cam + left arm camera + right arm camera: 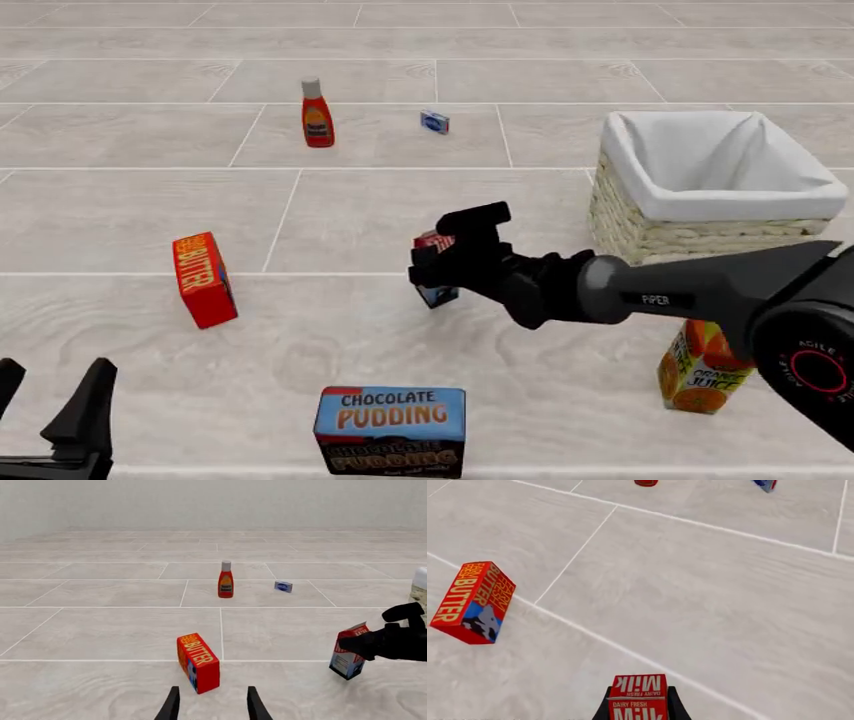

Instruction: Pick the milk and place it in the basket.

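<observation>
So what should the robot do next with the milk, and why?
Probably lift it a little higher. The right gripper has its fingers on both sides of the milk, and in the left wrist view the carton looks tilted, close to the floor. The basket has tall woven walls off to the right, so the milk likely needs height before moving over there.

Butter box [203, 279], pudding box [390, 431], OJ carton [701, 369], sauce bottle [316, 114], sm. blue packet [434, 122].
</observation>
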Robot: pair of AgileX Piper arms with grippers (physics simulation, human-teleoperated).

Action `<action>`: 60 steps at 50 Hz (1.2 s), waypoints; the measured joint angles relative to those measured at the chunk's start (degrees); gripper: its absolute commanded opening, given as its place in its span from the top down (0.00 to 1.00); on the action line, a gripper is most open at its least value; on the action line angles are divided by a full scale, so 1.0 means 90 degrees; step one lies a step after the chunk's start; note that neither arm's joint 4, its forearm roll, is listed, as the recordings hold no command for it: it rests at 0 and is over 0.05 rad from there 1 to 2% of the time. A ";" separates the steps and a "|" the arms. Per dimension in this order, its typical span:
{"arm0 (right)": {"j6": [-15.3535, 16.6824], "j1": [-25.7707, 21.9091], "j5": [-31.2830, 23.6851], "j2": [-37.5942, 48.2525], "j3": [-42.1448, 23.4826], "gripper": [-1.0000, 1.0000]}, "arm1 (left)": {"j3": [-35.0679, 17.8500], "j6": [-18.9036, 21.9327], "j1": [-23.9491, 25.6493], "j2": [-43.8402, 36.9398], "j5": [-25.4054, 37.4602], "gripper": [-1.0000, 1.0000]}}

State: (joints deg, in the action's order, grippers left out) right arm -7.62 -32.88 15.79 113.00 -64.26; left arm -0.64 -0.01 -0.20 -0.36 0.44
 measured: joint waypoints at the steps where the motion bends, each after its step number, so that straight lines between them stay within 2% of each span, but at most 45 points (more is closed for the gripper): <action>1: 0.0017 0.0001 -0.0012 -0.0041 0.0008 1.00 | -0.0001 0.0000 0.0000 0.0001 0.0002 0.00; 13: 0.0235 0.0032 -0.0219 -0.0680 0.0156 1.00 | 0.0004 0.0000 -0.0001 0.0017 0.0013 0.00; 24: 0.0455 0.0118 -0.0663 -0.1387 0.0056 1.00 | 0.0006 0.0001 -0.0002 0.0028 0.0022 0.00; 45: 0.0873 0.0490 -0.1854 -0.2310 -0.0875 1.00 | 0.0030 0.0001 -0.0002 0.0033 0.0004 0.00; 60: 0.1037 0.0985 -0.2495 -0.2752 -0.1498 1.00 | 0.0042 0.0001 -0.0002 0.0031 -0.0008 0.00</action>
State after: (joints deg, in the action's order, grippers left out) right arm 1.71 -24.02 -6.67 88.23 -77.75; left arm -0.26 0.00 -0.22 -0.08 0.37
